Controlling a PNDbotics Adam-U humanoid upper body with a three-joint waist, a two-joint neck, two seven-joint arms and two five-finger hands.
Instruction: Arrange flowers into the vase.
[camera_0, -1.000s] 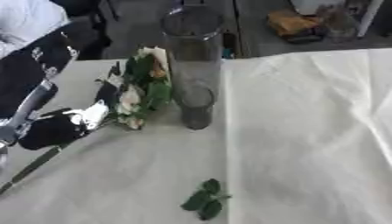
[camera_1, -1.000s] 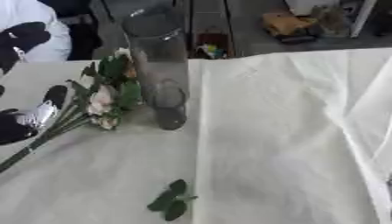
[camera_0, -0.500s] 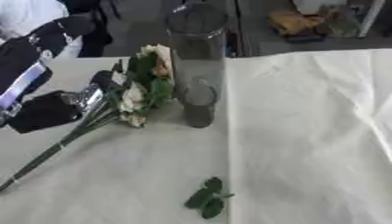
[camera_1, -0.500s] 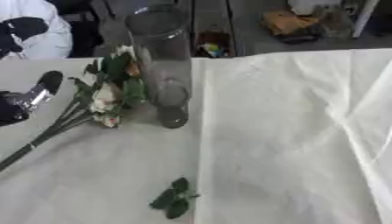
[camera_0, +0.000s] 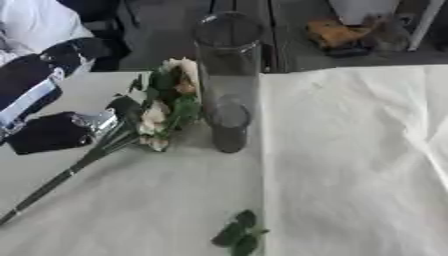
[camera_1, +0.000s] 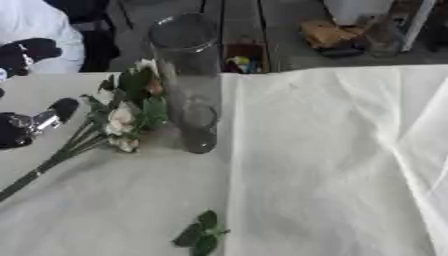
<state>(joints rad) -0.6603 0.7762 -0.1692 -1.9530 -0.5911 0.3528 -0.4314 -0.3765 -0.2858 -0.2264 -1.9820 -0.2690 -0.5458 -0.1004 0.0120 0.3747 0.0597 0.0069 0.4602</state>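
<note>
A tall clear glass vase (camera_0: 227, 75) stands upright near the table's far edge. Left of it lies a bunch of cream flowers with green leaves (camera_0: 166, 110), heads against the vase wall. Their long dark stems (camera_0: 52, 185) run down to the lower left. My left hand (camera_0: 52, 132), black with a silver part, comes in from the left and closes on the stems just below the flower heads. One dark fingertip (camera_0: 127, 105) points toward the leaves. The vase holds no flowers. My right hand shows in neither view.
A loose sprig of green leaves (camera_0: 238, 234) lies on the cream tablecloth (camera_0: 350, 165) in front of the vase. A fold in the cloth runs down from the vase. Beyond the far edge are a person in white, chairs and a brown box (camera_0: 337, 32).
My left hand and forearm have risen and drawn slightly toward the far left while staying on the stems. The flower heads remain beside the vase. The view has shifted a little.
</note>
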